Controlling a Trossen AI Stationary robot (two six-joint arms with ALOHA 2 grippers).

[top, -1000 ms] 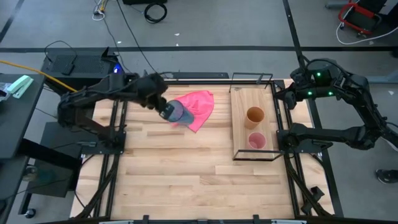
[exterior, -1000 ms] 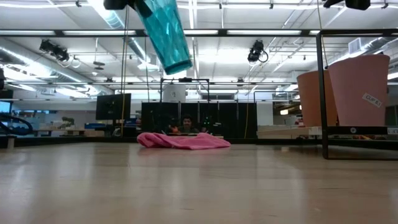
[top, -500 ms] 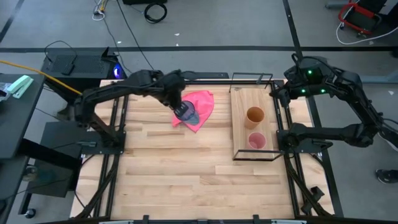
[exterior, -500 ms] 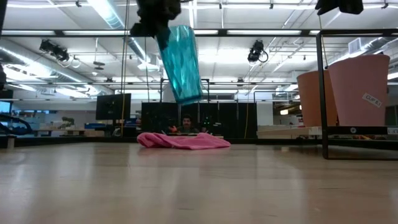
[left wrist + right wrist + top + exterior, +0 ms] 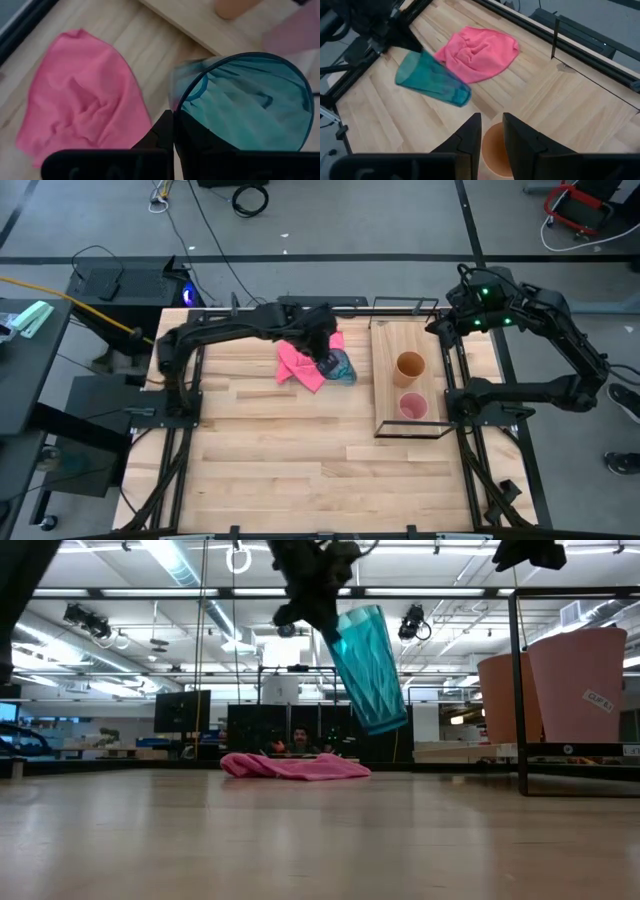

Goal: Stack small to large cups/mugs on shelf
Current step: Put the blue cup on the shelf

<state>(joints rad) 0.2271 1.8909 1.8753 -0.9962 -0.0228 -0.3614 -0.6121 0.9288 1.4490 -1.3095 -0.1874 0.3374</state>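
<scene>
Two cups, orange and pink, stand on the shelf; at its nine o'clock, left gripper clenches the teal cup aloft, right gripper hovers, fingers parted.

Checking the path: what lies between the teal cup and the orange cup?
Only bare tabletop and the shelf edge separate teal cup from orange cup, per the high view.

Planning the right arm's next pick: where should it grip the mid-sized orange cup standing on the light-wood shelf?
Probably at the rim, from straight above. The orange cup stands upright and mouth-up on the light-wood shelf, so one finger can go inside, one outside. The short pink cup stands apart beside it; the right gripper hovers open over the orange rim.
</scene>
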